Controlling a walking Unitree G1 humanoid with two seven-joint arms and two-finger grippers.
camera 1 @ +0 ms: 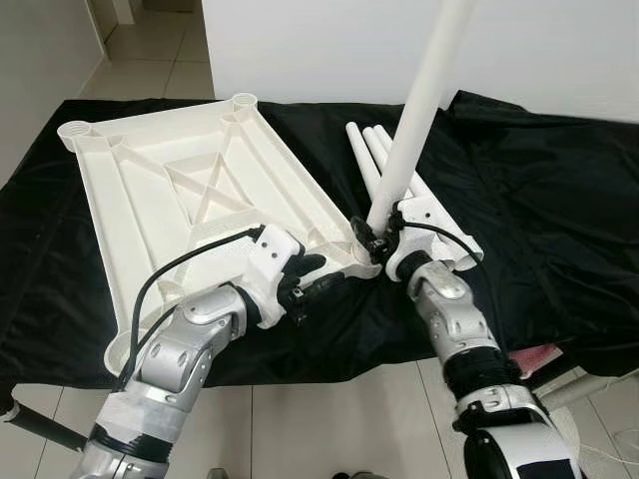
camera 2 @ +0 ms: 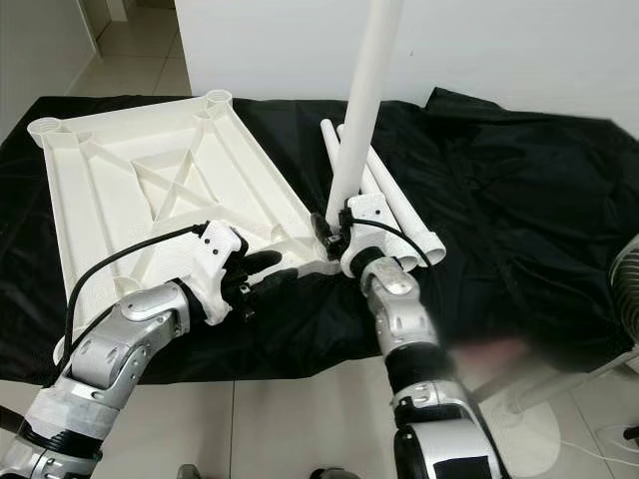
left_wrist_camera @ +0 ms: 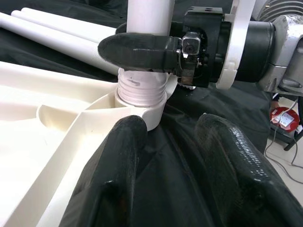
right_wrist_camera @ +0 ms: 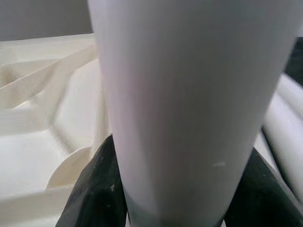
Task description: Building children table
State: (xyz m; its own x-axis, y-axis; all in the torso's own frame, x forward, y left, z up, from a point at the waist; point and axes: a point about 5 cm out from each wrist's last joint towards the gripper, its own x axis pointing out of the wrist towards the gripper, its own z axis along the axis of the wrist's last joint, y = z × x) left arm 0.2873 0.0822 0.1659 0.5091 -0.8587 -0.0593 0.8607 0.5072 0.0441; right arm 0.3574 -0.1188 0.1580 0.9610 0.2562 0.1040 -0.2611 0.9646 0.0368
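You have a black cloth spread over the work surface, covering nearly all of it. On the cloth, from about 9 to 12 o'clock of the scene, lies the white plastic tabletop, turned underside up so you see its ribs and cross-bracing. Its corners carry round leg sockets: two empty ones sit at the far end, at roughly 10 and 11 o'clock, one at the far left corner and one at the far right corner. The near right corner socket has something in it: the threaded end of a white table leg sits in it, and the leg rises steeply toward 1 o'clock.

Three more white legs lie side by side on the cloth just beyond that corner, around 12 to 1 o'clock, running away from you.

Your right gripper is clamped on the standing leg just above the socket, one black finger wrapped across its front. Your left gripper sits low at about 7 o'clock, just beside the same corner, its two fingers spread apart over the cloth and holding nothing.
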